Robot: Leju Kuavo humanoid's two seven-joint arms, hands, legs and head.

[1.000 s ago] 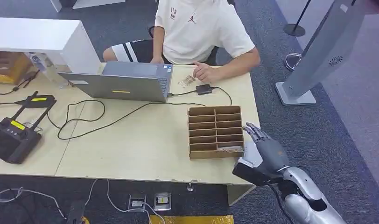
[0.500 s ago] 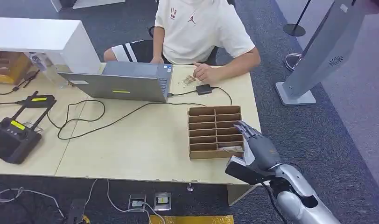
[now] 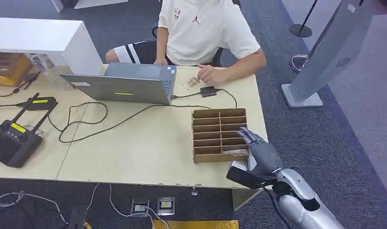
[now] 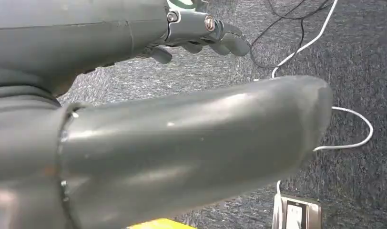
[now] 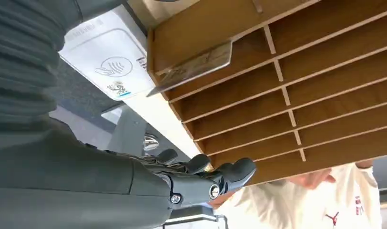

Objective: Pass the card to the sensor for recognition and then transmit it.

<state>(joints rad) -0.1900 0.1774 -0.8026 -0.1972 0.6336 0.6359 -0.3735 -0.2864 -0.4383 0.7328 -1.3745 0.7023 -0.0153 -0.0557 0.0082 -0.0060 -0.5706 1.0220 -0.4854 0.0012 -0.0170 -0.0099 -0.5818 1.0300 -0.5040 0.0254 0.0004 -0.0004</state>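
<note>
A card (image 3: 235, 152) leans in the near right compartment of the brown divided box (image 3: 219, 125) on the table; the right wrist view shows the card (image 5: 194, 67) tilted against a wall of the box (image 5: 296, 71). A white sensor pad (image 5: 110, 59) with a contactless mark lies beside the box at the table's front right corner (image 3: 235, 166). My right hand (image 3: 259, 151) hovers at the box's right edge, fingers stretched over it, holding nothing. My left hand (image 4: 201, 38) hangs over the carpet with its fingers apart and nothing in it.
A person (image 3: 201, 28) sits at the far side, one hand resting on the table beside a small black device (image 3: 208, 90). A laptop (image 3: 129, 83), loose cables (image 3: 86, 119) and a black controller (image 3: 13, 140) lie to the left. A grey kiosk (image 3: 325, 57) stands at the right.
My right hand has moved slightly left and down at the box's right edge. The card and the person have not moved.
</note>
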